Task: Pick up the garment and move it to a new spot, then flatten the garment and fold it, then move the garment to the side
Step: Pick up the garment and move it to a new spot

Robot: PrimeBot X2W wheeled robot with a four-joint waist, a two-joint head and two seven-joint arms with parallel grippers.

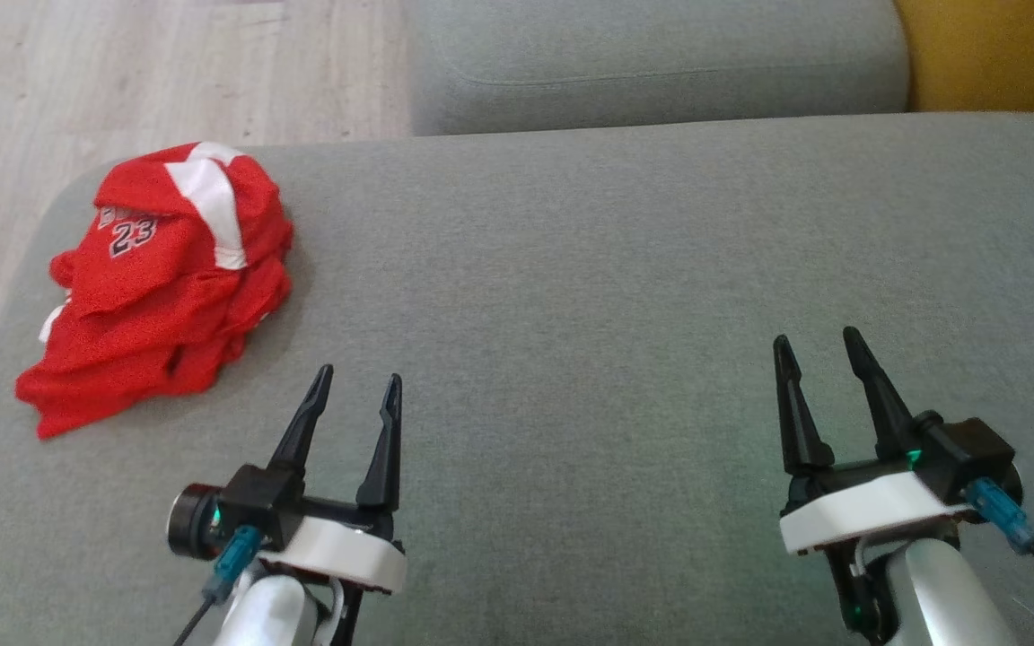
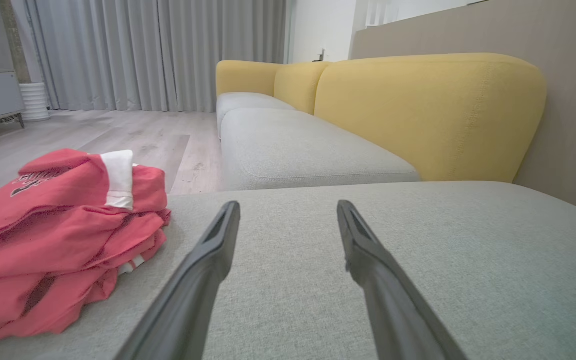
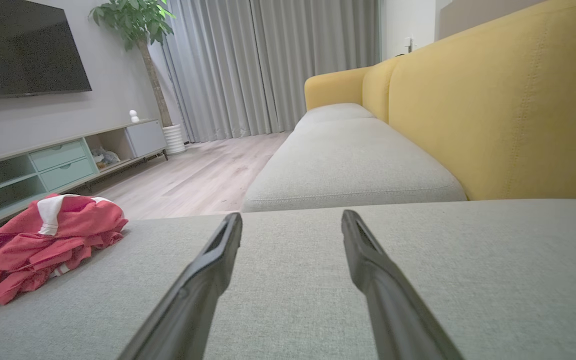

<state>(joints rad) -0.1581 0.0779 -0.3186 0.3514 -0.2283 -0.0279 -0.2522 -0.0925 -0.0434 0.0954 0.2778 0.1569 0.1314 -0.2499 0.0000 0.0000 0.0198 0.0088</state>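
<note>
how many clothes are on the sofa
1: a crumpled red jersey at the left end of the grey sofa seat. Its folds could hide another piece.

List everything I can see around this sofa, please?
jersey: one, red with white stripes, crumpled at the near seat's left end
seat cushions: three, grey, in a row
backrest: one, yellow, along the cushions
floor: one, pale wood, beside the sofa
curtains: one set, grey, far wall
television: one, black, wall-mounted
plant: one, green, beside the curtains
cabinet: one, grey, under the television
left pincer: one, dark, open, near the jersey
right pincer: one, dark, open, over bare seat
</note>
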